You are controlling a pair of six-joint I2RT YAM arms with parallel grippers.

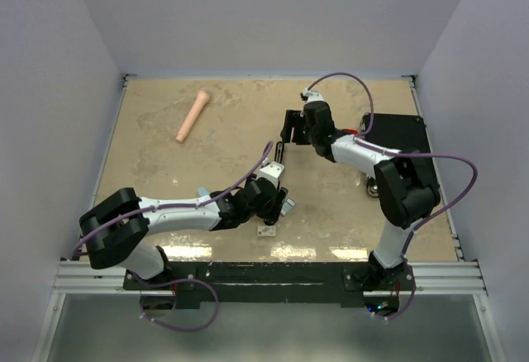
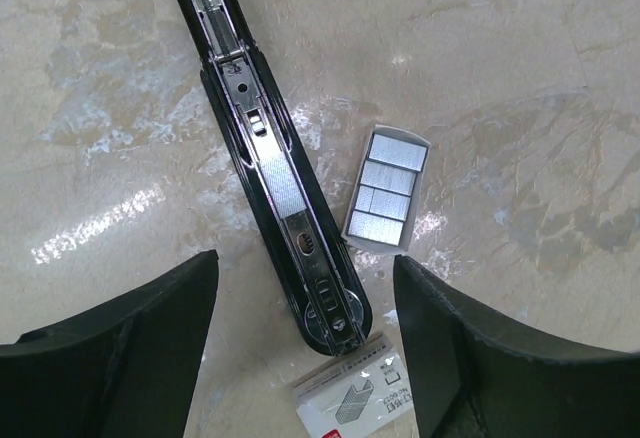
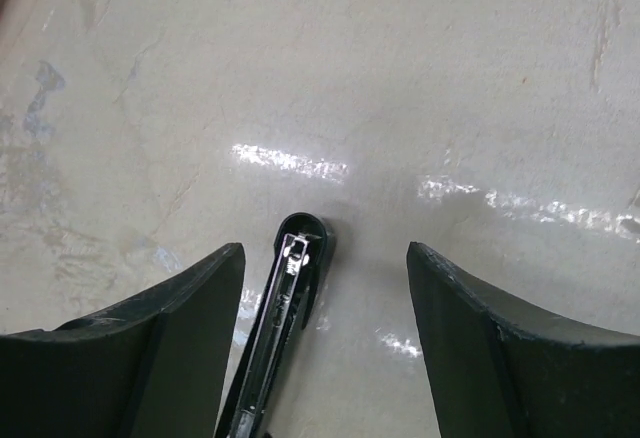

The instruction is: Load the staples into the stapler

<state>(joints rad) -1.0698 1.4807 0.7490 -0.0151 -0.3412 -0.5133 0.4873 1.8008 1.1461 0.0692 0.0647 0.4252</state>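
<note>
Left gripper (image 2: 302, 273): jaws spread, grasping nothing, over stapler (image 2: 268, 168) rounded end | right gripper (image 3: 325, 258): jaws spread, empty, straddling a stapler tip | staples tray (image 2: 385, 193): flat on table (image 2: 520, 78), just beside stapler's metal channel | white box (image 2: 347, 400): just off stapler's rounded end

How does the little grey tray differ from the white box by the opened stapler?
The grey tray lies open, showing silvery staple strips; the white box shows dark lettering, a bit of red and a staple drawing. The tray sits beside the stapler; the box lies past its rounded end. Both are small and flat on the table.
</note>
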